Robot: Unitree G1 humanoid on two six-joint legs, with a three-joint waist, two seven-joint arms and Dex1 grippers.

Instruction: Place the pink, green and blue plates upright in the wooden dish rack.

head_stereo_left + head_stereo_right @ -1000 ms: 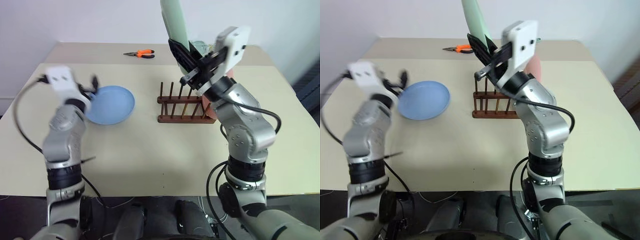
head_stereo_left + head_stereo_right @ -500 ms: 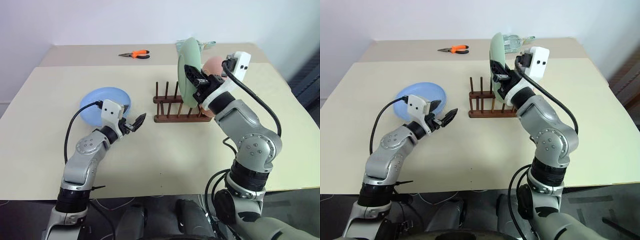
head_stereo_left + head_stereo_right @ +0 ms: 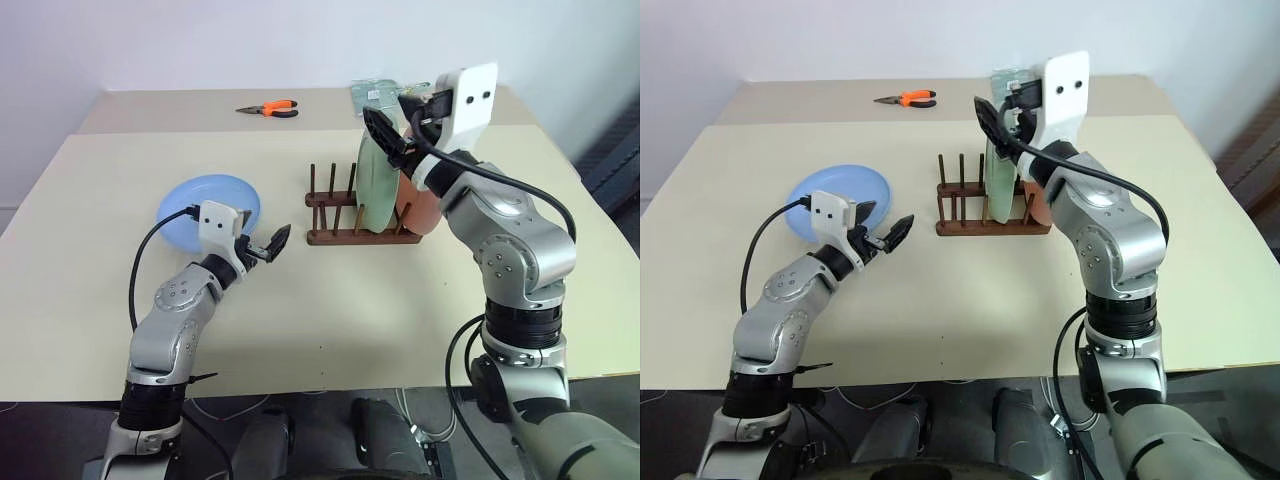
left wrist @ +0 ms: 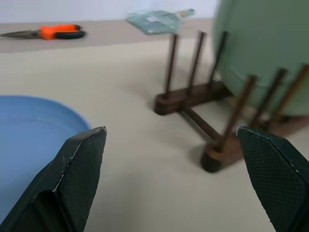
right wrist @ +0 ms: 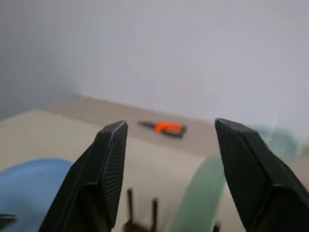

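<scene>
blue plate (image 3: pixel 208 211) lay flat on the worktop (image 3: pixel 330 300), just behind and to the left of the left tool (image 3: pixel 268 245), whose fingers stood spread and empty, pointing toward the wooden dish rack (image 3: pixel 365 222); that arm was plainly the nearer; green plate (image 3: pixel 377 187) and pink plate (image 3: pixel 418 206) stood upright in the rack; right tool (image 3: pixel 1002 122) hung spread above the green rim, holding nothing.

My two head views look forward and down over the table (image 3: pixel 300 330) from nearly the same spot, sharing almost the whole scene. My left wrist view faces low and level, close to the wooden dish rack (image 4: pixel 203 104). My right wrist view looks from higher up toward the far wall. Both wrist views take in the orange pliers (image 4: pixel 53 33).
</scene>
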